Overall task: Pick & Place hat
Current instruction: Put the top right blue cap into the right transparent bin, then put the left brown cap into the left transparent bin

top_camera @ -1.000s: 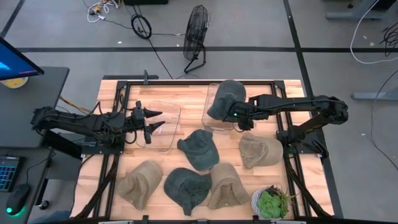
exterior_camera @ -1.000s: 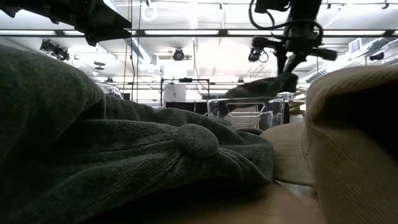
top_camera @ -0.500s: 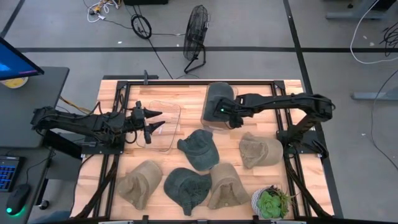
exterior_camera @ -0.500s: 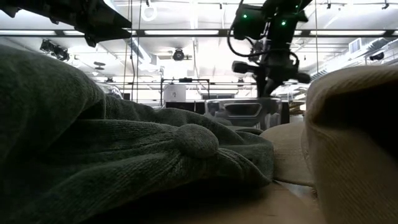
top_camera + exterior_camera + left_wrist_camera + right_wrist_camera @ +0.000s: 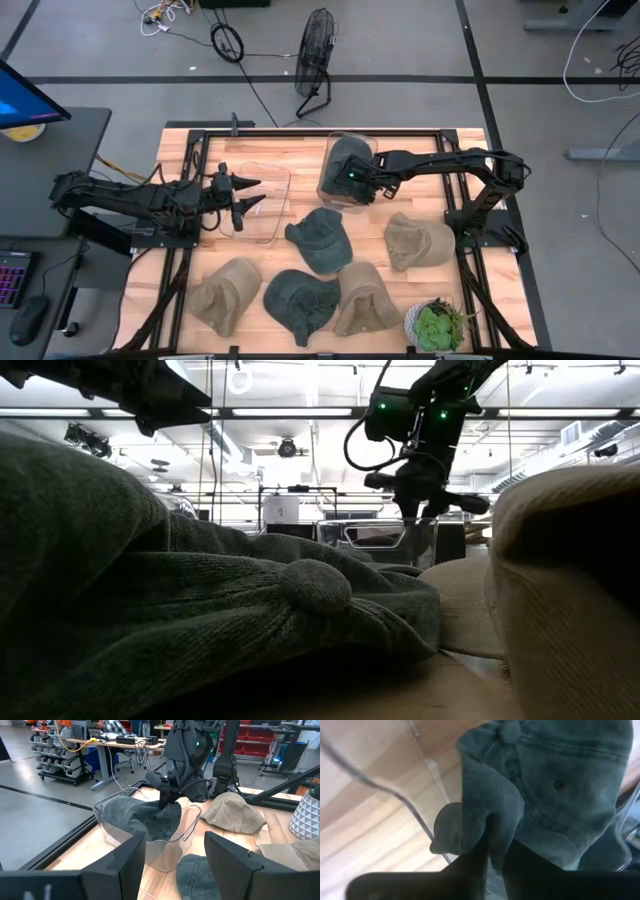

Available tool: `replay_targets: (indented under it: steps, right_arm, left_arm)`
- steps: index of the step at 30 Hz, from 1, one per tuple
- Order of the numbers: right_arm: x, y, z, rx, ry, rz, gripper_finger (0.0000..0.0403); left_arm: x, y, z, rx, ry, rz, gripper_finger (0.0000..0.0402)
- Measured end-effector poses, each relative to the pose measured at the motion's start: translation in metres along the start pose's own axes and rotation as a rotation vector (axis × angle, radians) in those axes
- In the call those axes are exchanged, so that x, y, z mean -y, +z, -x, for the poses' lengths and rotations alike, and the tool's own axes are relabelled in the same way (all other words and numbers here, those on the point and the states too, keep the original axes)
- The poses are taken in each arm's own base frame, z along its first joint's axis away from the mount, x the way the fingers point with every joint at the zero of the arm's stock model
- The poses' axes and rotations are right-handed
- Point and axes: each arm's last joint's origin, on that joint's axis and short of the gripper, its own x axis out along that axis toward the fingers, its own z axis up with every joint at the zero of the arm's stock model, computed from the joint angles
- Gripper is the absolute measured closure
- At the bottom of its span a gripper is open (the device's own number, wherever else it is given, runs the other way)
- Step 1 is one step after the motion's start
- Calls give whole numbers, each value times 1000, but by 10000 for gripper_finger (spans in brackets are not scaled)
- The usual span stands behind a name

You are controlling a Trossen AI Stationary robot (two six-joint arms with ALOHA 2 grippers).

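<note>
Since the earlier frame my right pincer [image 5: 362, 183] has lowered the soft dark-green fabric hat [image 5: 345, 163] into the clear plastic bin [image 5: 327, 178]; fingers clamped on its limp crown fold, light cloth sagging below.

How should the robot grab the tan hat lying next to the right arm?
From straight above, pinching a fold of the tan hat at its soft crown. It sits crown up with its brim flat on the wood, so fingers likely can't slip under. The right gripper holds the green hat by pinched fabric the same way.
</note>
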Motion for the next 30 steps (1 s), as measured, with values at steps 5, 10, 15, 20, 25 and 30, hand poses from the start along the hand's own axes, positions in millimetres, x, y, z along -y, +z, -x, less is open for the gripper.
replay_targets:
  steps: [5,10,15,20,25,30]
  right_arm:
    - [2,1,0,2,-24,-95,297]
    - [4,1,5,-66,-77,-210,252]
    - [1,9,11,-142,-133,-251,239]
    - [0,22,18,-207,-214,-244,245]
    - [-4,37,25,-189,-255,-281,256]
    - [-12,55,34,-161,-292,-331,259]
  left_arm:
    - [0,0,0,-2,0,0,195]
    - [0,-1,0,-11,1,-5,195]
    - [0,-2,0,-21,3,-10,195]
    - [0,-2,0,-22,3,-11,195]
    - [0,-2,0,-22,3,6,195]
    - [0,-2,0,-22,3,47,195]
